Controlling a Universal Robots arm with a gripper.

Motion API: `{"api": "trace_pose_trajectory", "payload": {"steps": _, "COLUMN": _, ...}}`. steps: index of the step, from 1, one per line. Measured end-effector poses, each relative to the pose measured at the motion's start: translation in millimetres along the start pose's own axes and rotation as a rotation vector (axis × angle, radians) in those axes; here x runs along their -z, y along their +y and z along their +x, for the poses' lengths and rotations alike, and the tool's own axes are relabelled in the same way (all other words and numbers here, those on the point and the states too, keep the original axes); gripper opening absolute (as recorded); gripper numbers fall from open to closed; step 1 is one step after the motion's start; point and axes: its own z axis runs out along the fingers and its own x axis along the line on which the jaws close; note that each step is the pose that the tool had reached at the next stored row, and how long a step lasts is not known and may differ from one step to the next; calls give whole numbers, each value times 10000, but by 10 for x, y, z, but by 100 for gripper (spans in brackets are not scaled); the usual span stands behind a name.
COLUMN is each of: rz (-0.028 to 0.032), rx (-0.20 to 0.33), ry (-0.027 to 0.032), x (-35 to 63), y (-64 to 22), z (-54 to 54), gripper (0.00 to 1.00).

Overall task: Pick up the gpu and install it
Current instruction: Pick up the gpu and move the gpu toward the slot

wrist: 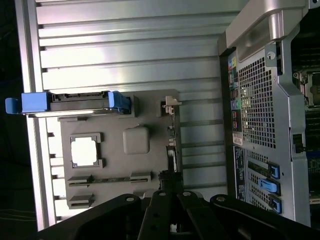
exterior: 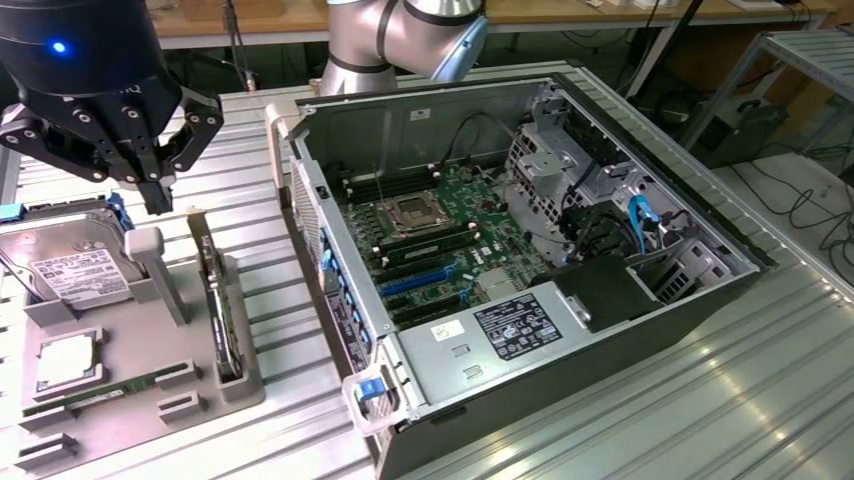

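The claw [exterior: 158, 195] is seen clenched, its black fingers [wrist: 160, 210] drawn together to one point that is aimed down at the table [exterior: 667, 400]. Nothing is seen gripped between them. In the wrist view the tips are shown meeting over one end of the thin top edge of the gpu [wrist: 172, 145]. Whether that edge is touched cannot be told.

In the exterior view the claw is hung above the 12 o'clock end of a grey parts holder [exterior: 144, 335], and the gpu is found close by, at about 5 o'clock from the tips. The card is stood on its long edge in a narrow slot along the 3 o'clock side of the holder, and is seen as a dark strip running from 12 toward 6 o'clock.

At about 7 o'clock from the claw, a silver hard drive [exterior: 67, 268] with a white label is stood on its edge in the same holder. A square processor [exterior: 63, 362] is seated at 6 o'clock from the drive, and a narrow green RAM stick [exterior: 120, 388] is laid just past it.

At 3 o'clock from the holder, apart from it, an open computer case [exterior: 400, 130] is laid on its side on the ribbed metal table, with the green motherboard [exterior: 454, 240] exposed inside. The grey arm [exterior: 400, 35] is seen at 12 o'clock from the case.
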Motion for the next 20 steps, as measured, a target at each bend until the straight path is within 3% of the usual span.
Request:
{"api": "trace_pose_trajectory", "payload": {"steps": 8, "rz": 0, "rx": 0, "ry": 0, "x": 0, "y": 0, "z": 0, "gripper": 11}}
{"api": "trace_pose_trajectory", "payload": {"steps": 14, "rz": 0, "rx": 0, "ry": 0, "x": 0, "y": 0, "z": 0, "gripper": 48}}
{"api": "trace_pose_trajectory", "payload": {"steps": 15, "rz": 0, "rx": 0, "ry": 0, "x": 0, "y": 0, "z": 0, "gripper": 48}}
{"api": "trace_pose_trajectory", "payload": {"steps": 16, "rz": 0, "rx": 0, "ry": 0, "x": 0, "y": 0, "z": 0, "gripper": 55}}
{"api": "trace_pose_trajectory", "payload": {"steps": 20, "rz": -4, "rx": 226, "ry": 54, "x": -23, "y": -4, "z": -8, "gripper": 55}}
